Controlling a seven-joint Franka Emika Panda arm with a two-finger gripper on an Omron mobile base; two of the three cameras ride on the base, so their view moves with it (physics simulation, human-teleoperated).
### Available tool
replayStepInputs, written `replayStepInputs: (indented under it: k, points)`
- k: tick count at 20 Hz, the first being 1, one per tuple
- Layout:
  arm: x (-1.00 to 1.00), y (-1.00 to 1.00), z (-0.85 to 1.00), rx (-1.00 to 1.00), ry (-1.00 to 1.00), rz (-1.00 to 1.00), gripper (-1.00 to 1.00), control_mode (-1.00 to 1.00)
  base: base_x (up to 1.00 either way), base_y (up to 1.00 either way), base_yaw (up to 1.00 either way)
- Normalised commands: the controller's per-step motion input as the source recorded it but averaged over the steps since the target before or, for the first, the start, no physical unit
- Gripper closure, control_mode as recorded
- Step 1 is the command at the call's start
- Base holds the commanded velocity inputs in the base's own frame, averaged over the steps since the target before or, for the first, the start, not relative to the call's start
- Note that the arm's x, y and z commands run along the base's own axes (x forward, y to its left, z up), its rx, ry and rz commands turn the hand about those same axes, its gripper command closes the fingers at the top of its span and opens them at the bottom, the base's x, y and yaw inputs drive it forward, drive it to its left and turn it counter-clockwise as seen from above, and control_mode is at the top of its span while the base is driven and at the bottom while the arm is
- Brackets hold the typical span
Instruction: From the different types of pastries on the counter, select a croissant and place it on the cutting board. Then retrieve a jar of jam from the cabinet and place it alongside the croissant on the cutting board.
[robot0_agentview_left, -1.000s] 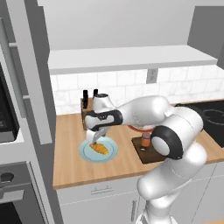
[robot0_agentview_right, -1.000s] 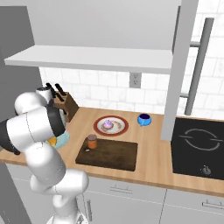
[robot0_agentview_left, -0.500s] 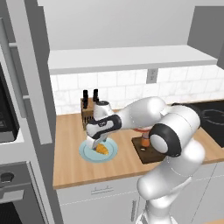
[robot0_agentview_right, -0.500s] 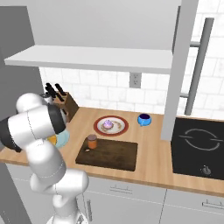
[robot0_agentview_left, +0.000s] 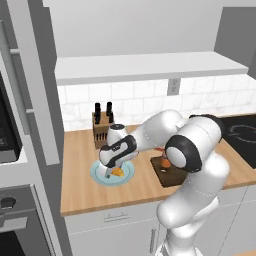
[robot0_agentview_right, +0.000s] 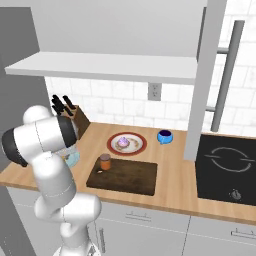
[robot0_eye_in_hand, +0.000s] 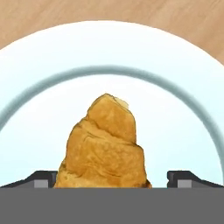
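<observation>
The croissant (robot0_eye_in_hand: 105, 142), golden with brown ridges, lies on a pale blue plate (robot0_eye_in_hand: 183, 87) on the counter (robot0_agentview_left: 80, 195). My gripper (robot0_eye_in_hand: 111, 181) is open right above it, one fingertip (robot0_eye_in_hand: 41, 179) at each side of the pastry. In the left base view the gripper (robot0_agentview_left: 108, 173) sits low on that plate (robot0_agentview_left: 127, 175) with the croissant (robot0_agentview_left: 118, 171) at its tips. The dark cutting board (robot0_agentview_right: 125, 177) carries the jar of jam (robot0_agentview_right: 105, 161) at its left corner. The pink-frosted pastry (robot0_agentview_right: 123, 143) rests on a red-rimmed plate. The pale cabinet (robot0_agentview_right: 110, 67) hangs above.
A knife block (robot0_agentview_left: 102, 125) stands against the back wall just behind the blue plate. A small blue bowl (robot0_agentview_right: 165, 136) sits right of the red-rimmed plate (robot0_agentview_right: 137, 147). A black cooktop (robot0_agentview_right: 227, 167) lies at the right end, and a tall grey column (robot0_agentview_left: 37, 100) borders the left.
The hand has come down from above the blue plate to just over the croissant. Nothing else on the counter has moved.
</observation>
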Motion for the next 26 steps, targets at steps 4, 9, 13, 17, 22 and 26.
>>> replayStepInputs:
  k: [4, 9, 13, 17, 22, 26]
  points:
    - [0.05, 0.03, -0.29, 0.00, 0.00, -0.07, 1.00, -1.00, 0.00, 0.00, 0.00]
    - [0.02, 0.00, 0.09, 0.00, 0.00, -0.06, 1.00, -1.00, 0.00, 0.00, 0.00]
    - [-0.34, 0.00, 0.55, 0.00, -0.02, -0.05, 1.00, -1.00, 0.00, 0.00, 0.00]
    - [-0.52, -0.02, 0.64, 0.00, -0.03, -0.07, 1.00, -1.00, 0.00, 0.00, 0.00]
    - [-0.22, -0.26, 0.51, 0.00, -0.01, -0.09, 1.00, -1.00, 0.00, 0.00, 0.00]
    - [-0.08, -0.42, 0.54, 0.00, 0.01, -0.10, 1.00, -1.00, 0.00, 0.00, 0.00]
